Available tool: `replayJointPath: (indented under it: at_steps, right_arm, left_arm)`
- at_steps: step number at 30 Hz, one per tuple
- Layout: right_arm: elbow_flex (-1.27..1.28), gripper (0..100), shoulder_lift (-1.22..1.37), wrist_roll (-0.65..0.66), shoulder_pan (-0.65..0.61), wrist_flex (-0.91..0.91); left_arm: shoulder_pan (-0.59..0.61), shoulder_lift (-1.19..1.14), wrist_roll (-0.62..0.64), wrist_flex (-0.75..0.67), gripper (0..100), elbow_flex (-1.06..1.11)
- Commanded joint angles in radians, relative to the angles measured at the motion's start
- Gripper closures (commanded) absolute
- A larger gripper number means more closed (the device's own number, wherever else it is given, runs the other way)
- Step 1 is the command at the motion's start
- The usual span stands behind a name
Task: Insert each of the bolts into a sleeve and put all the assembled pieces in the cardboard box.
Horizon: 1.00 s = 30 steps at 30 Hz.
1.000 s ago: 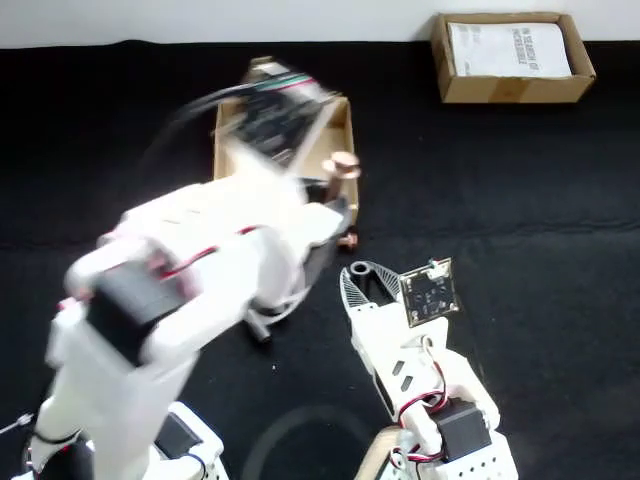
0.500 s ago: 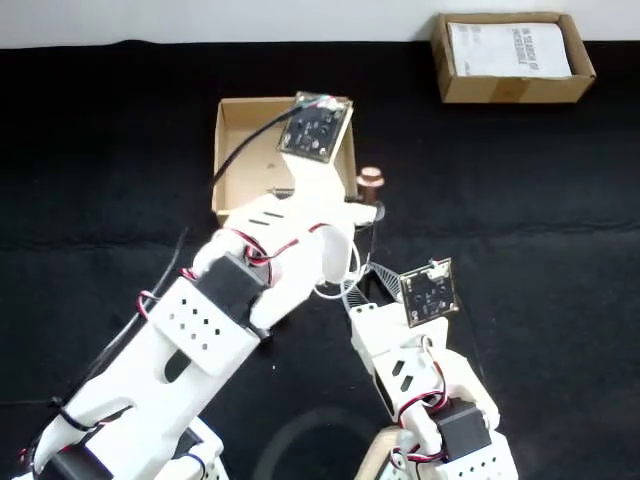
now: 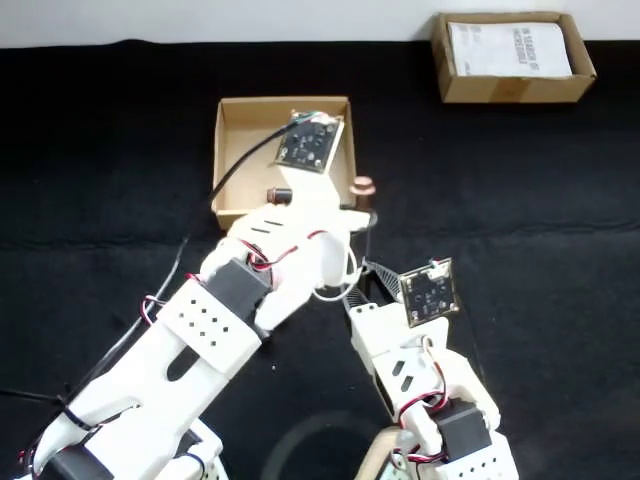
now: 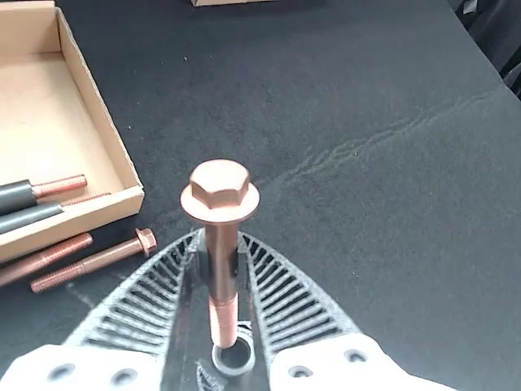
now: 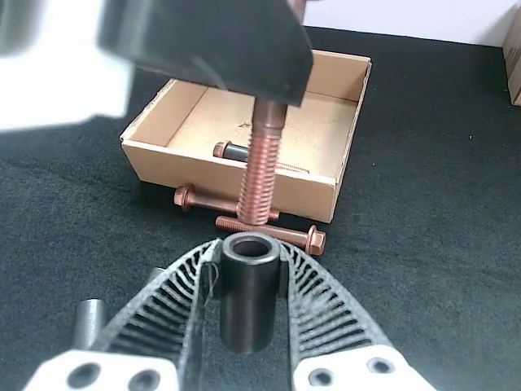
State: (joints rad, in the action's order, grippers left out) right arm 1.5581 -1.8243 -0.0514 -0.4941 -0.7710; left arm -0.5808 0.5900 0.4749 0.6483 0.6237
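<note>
1. The left pincer (image 4: 220,238) is clamped on the shank of a copper bolt (image 4: 220,191). It holds the bolt upright, hexagonal head on top and threaded end pointing down.
2. The right pincer (image 5: 250,248) is closed on a dark sleeve (image 5: 248,301), gripping it from both sides and keeping it upright with its open mouth facing up.
3. The bolt hangs straight above the sleeve with its thread tip right at the mouth. From these angles I cannot tell whether the tip has entered the bore or sits just over it.
4. In the high view the two pincers meet just outside the cardboard box (image 3: 218,160), at about 4 o'clock from the box's middle, above the black surface (image 3: 520,250).
5. The cardboard box itself sits toward 11 o'clock on the surface.
6. Assembled pieces (image 4: 15,195) lie flat on the box floor near the wall that faces the arms. They are dark sleeves with copper thread sticking out of one end.
7. Two loose bolts (image 5: 301,235) lie flat on the surface just outside that wall, between the box and the right pincer and roughly parallel to the wall.
8. A spare sleeve (image 5: 89,318) rests on the surface near the right pincer.
9. A second box (image 3: 512,90) with a printed sheet inside sits at about 1 o'clock by the far edge of the surface, well apart from the arms.
</note>
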Motion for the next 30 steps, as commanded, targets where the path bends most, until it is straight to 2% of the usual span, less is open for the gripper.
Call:
replayJointPath:
  at_steps: [1,10,13,21,30]
  right_arm:
    - [-0.058,99.1,-0.004,0.008,-0.001,0.019]
    - [-0.048,99.1,-0.002,0.009,0.067,0.019]
    - [-0.047,99.1,-0.002,0.009,0.065,0.018]
    - [-0.038,99.1,-0.002,0.005,0.065,-0.013]
    - [-0.024,99.1,-0.002,0.005,0.064,-0.013]
  left_arm:
    - [0.004,0.028,0.005,-0.025,99,0.028]
    - [0.001,0.14,0.015,-0.091,99,0.186]
    - [0.004,0.14,0.028,-0.103,99,0.16]
    - [0.021,0.137,-0.043,-0.106,99,0.036]
    - [0.001,0.136,-0.035,-0.133,99,0.087]
